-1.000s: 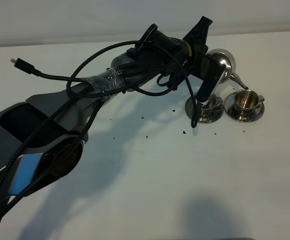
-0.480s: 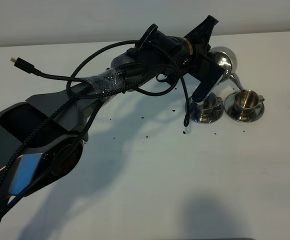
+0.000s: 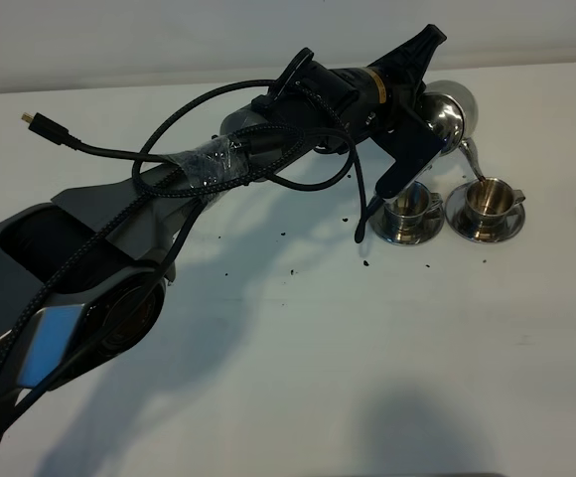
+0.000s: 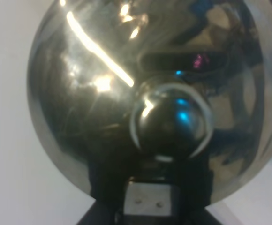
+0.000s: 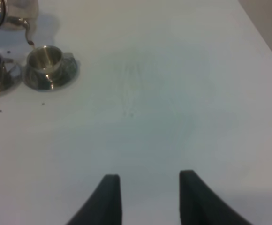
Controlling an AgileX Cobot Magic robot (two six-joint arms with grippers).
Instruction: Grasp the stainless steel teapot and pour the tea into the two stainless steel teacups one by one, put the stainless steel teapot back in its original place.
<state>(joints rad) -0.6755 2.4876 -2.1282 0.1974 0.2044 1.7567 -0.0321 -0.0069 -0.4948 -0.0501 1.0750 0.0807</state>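
Observation:
My left gripper (image 3: 427,111) is shut on the stainless steel teapot (image 3: 449,117), held tilted above the table at the back right. Its thin spout (image 3: 472,164) points down at the right stainless steel teacup (image 3: 488,199), which stands on its saucer (image 3: 511,224). Beside it on the left stands the other teacup (image 3: 413,209). In the left wrist view the teapot's domed lid (image 4: 89,70) and its knob (image 4: 171,124) fill the picture. My right gripper (image 5: 147,194) hovers open and empty over bare table, far from the cups (image 5: 44,58). The original place is hidden.
Small dark specks (image 3: 290,270) lie scattered on the white table (image 3: 367,378) left of the cups. A loose cable plug (image 3: 32,121) sticks out from the left arm (image 3: 218,159). The table's far edge meets the wall just behind the teapot.
The left wrist has rolled and shifted a little to the right, tilting the teapot further. The left cup now shows more fully from under the arm.

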